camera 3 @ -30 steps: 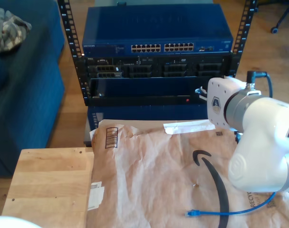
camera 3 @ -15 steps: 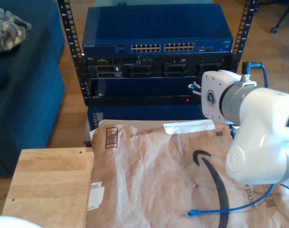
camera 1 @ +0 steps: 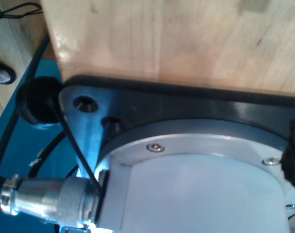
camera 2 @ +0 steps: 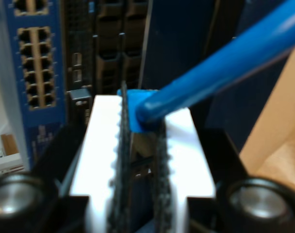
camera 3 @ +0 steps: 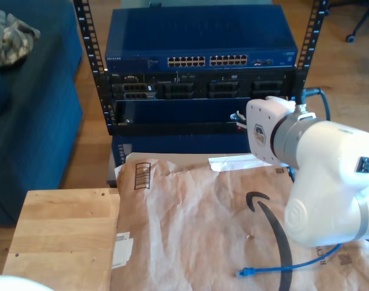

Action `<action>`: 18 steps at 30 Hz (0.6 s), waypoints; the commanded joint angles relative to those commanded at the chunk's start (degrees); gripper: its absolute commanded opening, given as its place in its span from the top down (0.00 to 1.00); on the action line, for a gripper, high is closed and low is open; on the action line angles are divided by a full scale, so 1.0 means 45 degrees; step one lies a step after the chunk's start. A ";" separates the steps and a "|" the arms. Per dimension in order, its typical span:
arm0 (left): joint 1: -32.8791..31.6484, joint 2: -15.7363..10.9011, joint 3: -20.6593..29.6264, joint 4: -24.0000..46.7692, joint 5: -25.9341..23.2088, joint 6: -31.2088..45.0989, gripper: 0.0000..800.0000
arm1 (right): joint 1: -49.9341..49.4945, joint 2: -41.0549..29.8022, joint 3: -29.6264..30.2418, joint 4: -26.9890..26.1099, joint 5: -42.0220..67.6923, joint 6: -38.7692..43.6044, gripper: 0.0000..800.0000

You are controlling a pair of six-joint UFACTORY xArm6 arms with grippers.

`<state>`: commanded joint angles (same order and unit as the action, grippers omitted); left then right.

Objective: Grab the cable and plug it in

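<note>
Second gripper (camera 2: 140,160) jaws clamped on the cable (camera 2: 220,65) plug, switch (camera 2: 38,68) ahead. Exterior view: loose plug end (camera 3: 245,273) on brown paper (camera 3: 196,224) at 5 o'clock. First gripper's jaws: can't tell.

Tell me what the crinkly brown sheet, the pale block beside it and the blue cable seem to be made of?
The brown sheet looks like matte kraft paper, creased, with printing and a barcode. The block looks like unvarnished light wood with visible grain and seams. The blue cable seems to be smooth, slightly glossy plastic sheathing, and the plug held in my second gripper's fingers looks like blue plastic.
</note>
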<state>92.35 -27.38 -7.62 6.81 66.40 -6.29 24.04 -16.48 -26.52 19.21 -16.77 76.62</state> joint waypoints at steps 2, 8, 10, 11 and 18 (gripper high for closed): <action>0.0000 0.0000 0.0000 0.0000 0.0000 0.0000 0.00 | 0.0020 0.0020 0.0098 0.0000 -0.0645 0.0020 1.00; 0.0000 0.0000 0.0000 0.0000 0.0000 0.0000 0.00 | 0.0020 0.0176 0.0567 0.0059 -0.1817 0.0078 1.00; 0.0000 0.0000 0.0000 0.0000 0.0000 0.0000 0.00 | 0.0039 0.0195 0.0703 0.0078 -0.2129 0.0078 1.00; 0.0000 0.0000 0.0000 0.0000 0.0000 0.0000 0.00 | 0.0059 0.0215 0.0723 0.0059 -0.2364 0.0078 1.00; 0.0000 0.0000 0.0000 0.0000 0.0000 0.0000 0.00 | 0.0176 0.1250 0.1133 0.0039 -0.4474 0.0059 1.00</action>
<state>92.35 -27.38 -7.62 6.81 66.40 -6.29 24.84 -10.86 -21.42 19.38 -36.90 76.88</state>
